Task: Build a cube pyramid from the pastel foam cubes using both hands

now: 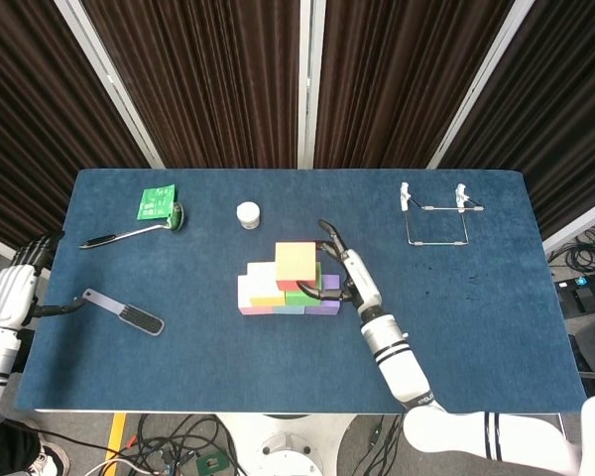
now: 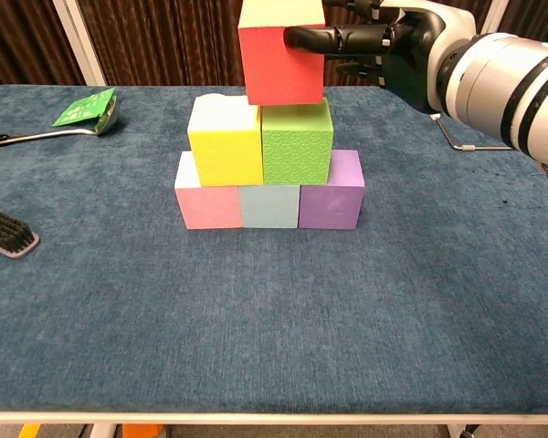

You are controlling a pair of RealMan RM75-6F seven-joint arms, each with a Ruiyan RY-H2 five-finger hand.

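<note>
While right hand fingers grip it, red cube is just above the stack.

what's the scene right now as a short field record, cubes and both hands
base row: pink cube, pale blue cube, purple cube
middle row: yellow cube, green cube
top: red cube, over the middle seam
right hand: grips red cube
left hand: at table's left edge, holds nothing visible
stage: capping cube not released
</note>
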